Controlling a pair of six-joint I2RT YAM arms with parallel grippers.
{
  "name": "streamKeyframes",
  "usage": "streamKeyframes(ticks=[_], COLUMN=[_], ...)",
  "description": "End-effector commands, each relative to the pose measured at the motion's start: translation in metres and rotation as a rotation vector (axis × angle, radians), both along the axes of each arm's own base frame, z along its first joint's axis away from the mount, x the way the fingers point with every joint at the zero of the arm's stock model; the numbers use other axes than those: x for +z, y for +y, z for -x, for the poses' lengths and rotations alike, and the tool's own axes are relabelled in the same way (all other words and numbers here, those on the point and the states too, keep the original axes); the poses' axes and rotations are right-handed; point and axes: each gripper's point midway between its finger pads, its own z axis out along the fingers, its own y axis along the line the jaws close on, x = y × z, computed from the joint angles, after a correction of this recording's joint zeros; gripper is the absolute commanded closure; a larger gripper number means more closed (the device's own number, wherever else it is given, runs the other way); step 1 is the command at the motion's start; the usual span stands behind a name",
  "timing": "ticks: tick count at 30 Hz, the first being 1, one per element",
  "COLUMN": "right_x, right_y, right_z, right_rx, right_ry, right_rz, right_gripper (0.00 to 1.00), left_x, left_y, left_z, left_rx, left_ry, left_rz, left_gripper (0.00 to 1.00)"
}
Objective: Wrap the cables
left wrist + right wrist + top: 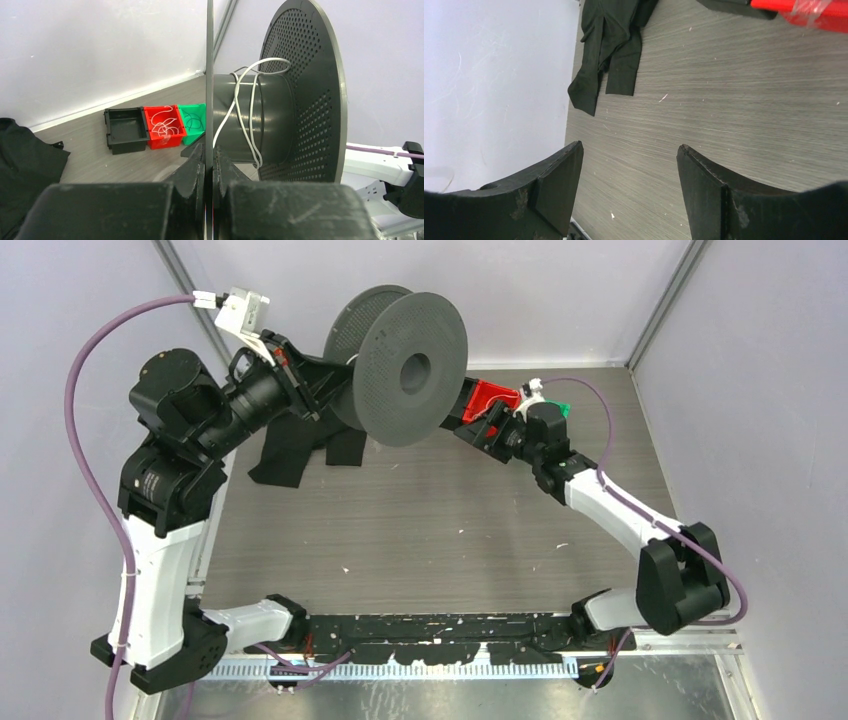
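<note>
A black cloth [300,455] lies crumpled at the left rear of the worktop [440,530]. The left fingers [197,162] are clenched on the near rim of a grey spool [405,365], holding it up in the air. One white cable [245,115] runs round its hub in a few slack turns. More cables [162,127] lie curled in a red bin [162,143], between a black bin [127,147] and a green bin [190,139]. The right fingers [556,190] are spread and empty above bare worktop beside the bins. The cables look feather-light, limp and springy, likely to uncoil, so they are best pinched gently near a free end
</note>
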Motion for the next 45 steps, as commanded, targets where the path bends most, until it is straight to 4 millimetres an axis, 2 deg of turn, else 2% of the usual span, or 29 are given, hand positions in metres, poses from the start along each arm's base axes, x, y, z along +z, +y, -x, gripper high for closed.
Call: streamKeyframes(ticks=[1, 5, 9, 12, 15, 19, 24, 29, 35, 41, 45], right_x=[0.054, 0.062, 0.063, 0.065, 0.073, 0.086, 0.098, 0.114, 0.110, 0.108, 0.115], right_y=[-0.012, -0.022, -0.031, -0.031, -0.023, -0.002, 0.013, 0.011, 0.020, 0.046, 0.080], right_z=[0.003, 0.021, 0.042, 0.060, 0.077, 0.095, 0.097, 0.085, 0.076, 0.078, 0.085], right_rx=[0.011, 0.049, 0.108, 0.178, 0.264, 0.385, 0.429, 0.311, 0.297, 0.339, 0.405], right_ry=[-0.224, -0.322, -0.387, -0.441, -0.506, -0.530, -0.505, -0.612, -0.612, -0.624, -0.635], right_rz=[0.066, 0.156, 0.247, 0.269, 0.241, 0.111, -0.011, -0.059, -0.059, -0.074, -0.144], right_gripper=[0.27, 0.27, 0.28, 0.28, 0.27, 0.27, 0.12, 0.10, 0.10, 0.10, 0.10], left_x=[0.048, 0.049, 0.047, 0.043, 0.042, 0.042, 0.042, 0.041, 0.042, 0.042, 0.042], left_y=[0.003, 0.003, 0.001, -0.001, -0.002, -0.004, -0.003, -0.003, -0.005, -0.008, -0.008], left_z=[0.019, 0.019, 0.017, 0.013, 0.011, 0.011, 0.011, 0.011, 0.010, 0.009, 0.011], left_rx=[-0.033, -0.035, -0.040, -0.037, -0.038, -0.047, -0.045, -0.045, -0.052, -0.066, -0.069], left_ry=[-0.150, -0.157, -0.152, -0.145, -0.142, -0.147, -0.146, -0.148, -0.148, -0.140, -0.140], left_rz=[0.099, 0.094, 0.094, 0.096, 0.098, 0.102, 0.102, 0.100, 0.102, 0.109, 0.116], left_gripper=[1.00, 1.00, 1.00, 1.00, 1.00, 1.00, 1.00, 1.00, 1.00, 1.00, 1.00])
